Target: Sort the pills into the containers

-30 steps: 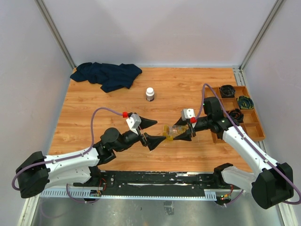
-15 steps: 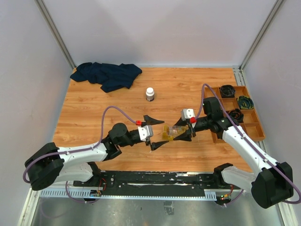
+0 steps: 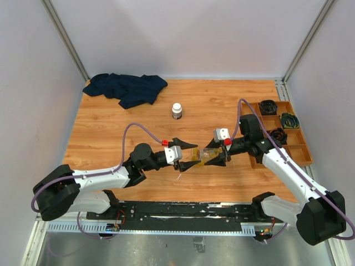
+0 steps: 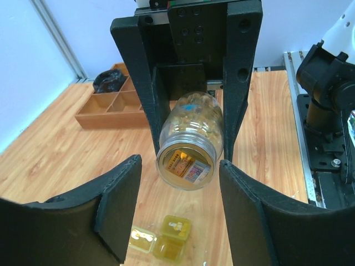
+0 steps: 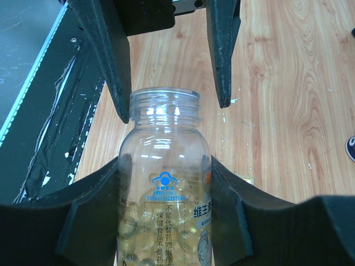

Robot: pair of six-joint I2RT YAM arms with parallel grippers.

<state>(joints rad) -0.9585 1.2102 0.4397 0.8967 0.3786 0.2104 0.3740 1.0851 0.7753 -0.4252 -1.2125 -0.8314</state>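
Note:
My right gripper [image 3: 209,157] [image 5: 166,163] is shut on a clear bottle [image 3: 203,155] [image 5: 165,183] [image 4: 188,138] of yellow pills [image 5: 136,221], held sideways above the table with its uncapped mouth toward the left arm. My left gripper [image 3: 194,155] [image 4: 179,163] faces it, jaws open. Its fingertips [image 5: 123,108] flank the bottle's neck with small gaps on both sides. On the table below lie small translucent yellow squarish containers [image 4: 176,228] [image 3: 192,163] side by side; one [image 4: 142,237] holds something pale.
A white-capped bottle [image 3: 177,111] stands behind the grippers. A dark blue cloth [image 3: 126,88] lies at the back left. A brown wooden compartment tray [image 3: 295,148] [image 4: 108,113] with black items sits at the right edge, beside the right arm.
The left arm has swung right and turned its gripper toward the bottle, and its jaws have narrowed around the bottle's mouth. The right arm and bottle have not moved.

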